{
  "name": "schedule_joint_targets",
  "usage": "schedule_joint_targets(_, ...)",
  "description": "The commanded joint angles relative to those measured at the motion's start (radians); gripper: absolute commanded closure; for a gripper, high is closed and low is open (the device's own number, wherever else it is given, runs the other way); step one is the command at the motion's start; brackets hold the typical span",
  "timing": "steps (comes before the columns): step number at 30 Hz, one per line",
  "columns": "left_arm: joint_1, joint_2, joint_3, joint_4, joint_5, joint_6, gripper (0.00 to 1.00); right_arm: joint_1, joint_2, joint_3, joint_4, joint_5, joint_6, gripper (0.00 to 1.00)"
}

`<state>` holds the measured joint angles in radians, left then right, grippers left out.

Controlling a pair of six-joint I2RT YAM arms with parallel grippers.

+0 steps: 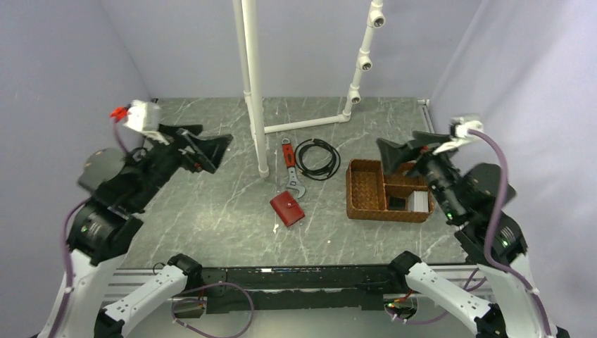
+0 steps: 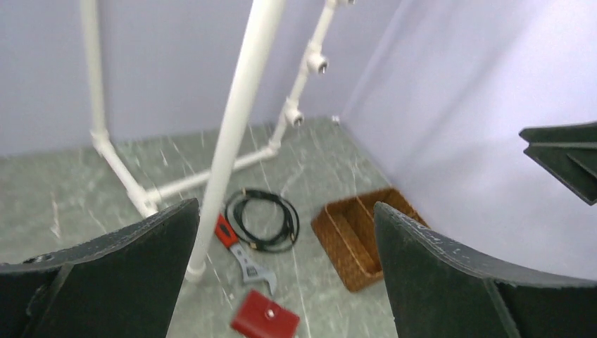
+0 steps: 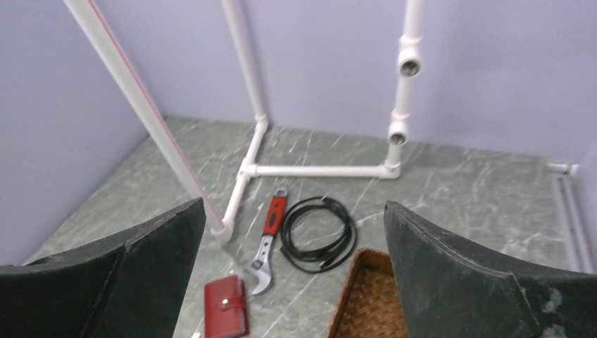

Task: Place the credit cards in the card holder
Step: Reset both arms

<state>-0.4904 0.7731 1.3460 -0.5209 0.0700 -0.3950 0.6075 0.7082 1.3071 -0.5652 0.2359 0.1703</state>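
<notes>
Wallet (image 1: 287,208) shut at mid-table, light and pliant, best pinched by an edge; cards (image 1: 420,203), seemingly the pale slab in the tray (image 1: 366,190), thin, stiff, slippery; left hand (image 1: 215,151) and right hand (image 1: 394,155) raised, wide open, empty.

My top camera looked down from behind the arms across the whole table (image 1: 211,211). Both raised wrist cameras faced inward from afar, sharing the wallet (image 2: 265,315), wrench (image 2: 243,257) and cable (image 2: 266,220).
</notes>
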Motion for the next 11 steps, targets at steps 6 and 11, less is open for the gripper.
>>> schedule_joint_targets(6, 0.004, -0.011, 0.124, -0.006, -0.112, 0.159, 0.00, -0.002, -0.128, 0.024, 0.023, 0.147, -0.087, 0.00)
schedule_joint_targets(11, 0.004, -0.006, 0.132, -0.012, -0.100, 0.158, 0.00, -0.002, -0.158, 0.007, 0.026, 0.187, -0.074, 0.00)
